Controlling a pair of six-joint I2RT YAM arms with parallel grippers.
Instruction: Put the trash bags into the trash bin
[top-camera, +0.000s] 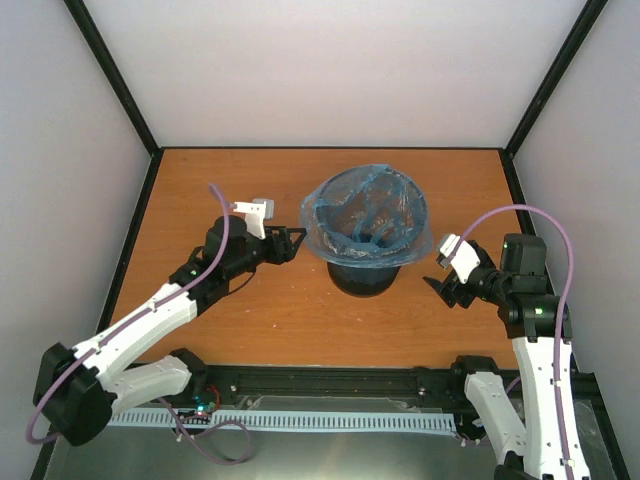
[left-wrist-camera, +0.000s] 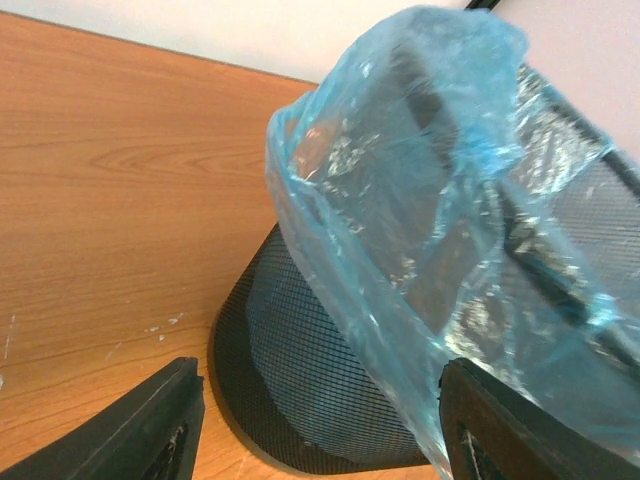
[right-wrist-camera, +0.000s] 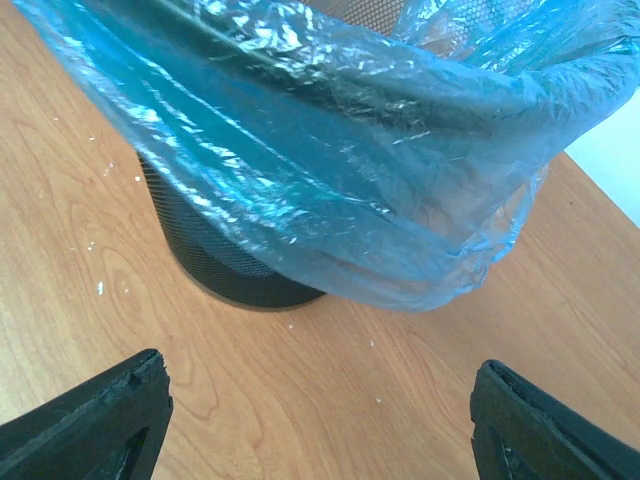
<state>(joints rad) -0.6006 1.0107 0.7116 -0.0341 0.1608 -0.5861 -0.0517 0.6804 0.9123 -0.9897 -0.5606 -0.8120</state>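
Observation:
The black mesh trash bin (top-camera: 365, 275) stands upright at the table's middle. The light-blue trash bag (top-camera: 345, 205) lines it, its wrinkled film folded out over the rim and hanging down the outside. My left gripper (top-camera: 295, 243) hovers just left of the bin, open. In the left wrist view the bag (left-wrist-camera: 400, 200) hangs down the bin (left-wrist-camera: 290, 370) to the right finger (left-wrist-camera: 500, 435), ungripped. My right gripper (top-camera: 440, 280) sits right of the bin, open and empty. In the right wrist view the bag (right-wrist-camera: 330, 170) and bin (right-wrist-camera: 220, 270) lie beyond the gripper (right-wrist-camera: 320, 430).
The wooden table (top-camera: 250, 310) is boxed in by white walls with black corner posts (top-camera: 120, 85). A black rail (top-camera: 330, 380) carrying the arm bases runs along the near edge.

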